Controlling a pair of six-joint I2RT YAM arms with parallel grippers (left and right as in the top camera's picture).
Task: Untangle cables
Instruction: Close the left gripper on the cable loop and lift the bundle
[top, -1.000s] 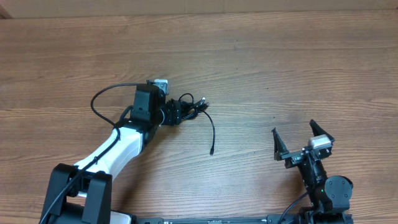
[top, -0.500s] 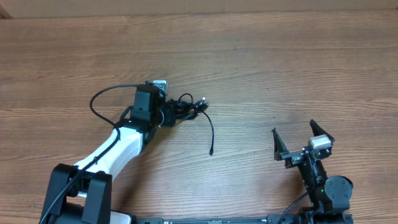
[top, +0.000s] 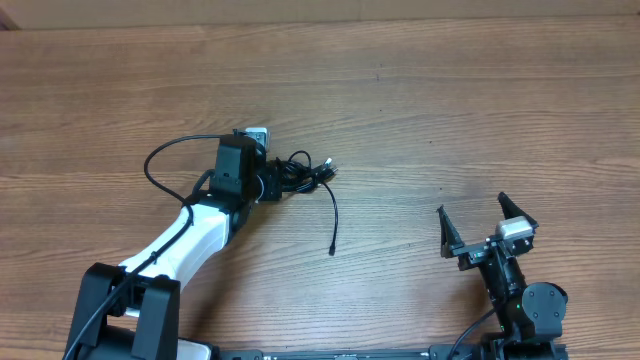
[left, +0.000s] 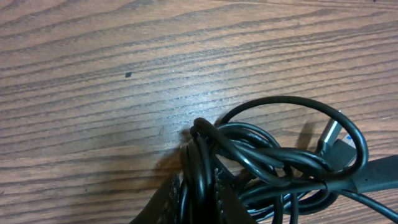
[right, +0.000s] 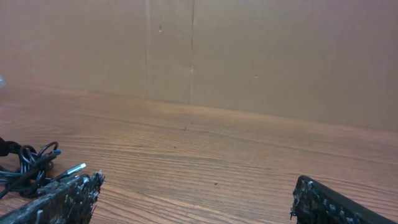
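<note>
The left tool (top: 279, 184) is pressed together on the cables (top: 303, 172). In its wrist view a sheaf of black strands runs down between the two fingers (left: 158, 208) at the bottom edge and is pinched there. The rest of the knot fans out just ahead of the tips and to their right in that view. The loops cross so thickly that the number of cords cannot be told. A silvery plug (left: 333, 132) pokes out on the right of the knot, ahead of the tool, inside the widest loop. The knot rests on the wooden counter (top: 450, 110).

From above, one loose tail (top: 335, 215) leaves the knot just past the left tool's tips. It curves off to one side of the tool, toward the robot's edge of the counter. Its end lies free on the wood, apart from the tool.

The right tool (top: 471, 204) is spread wide and grips nothing. It is held up near its own base, well apart from the cables. In its wrist view the two fingers (right: 62, 196) stand at the bottom corners with wood grain showing between them. The knot lies far ahead and to this tool's left, the plug's tip catching the light. A plain brown wall (right: 261, 56) rises beyond the counter's far edge.
</note>
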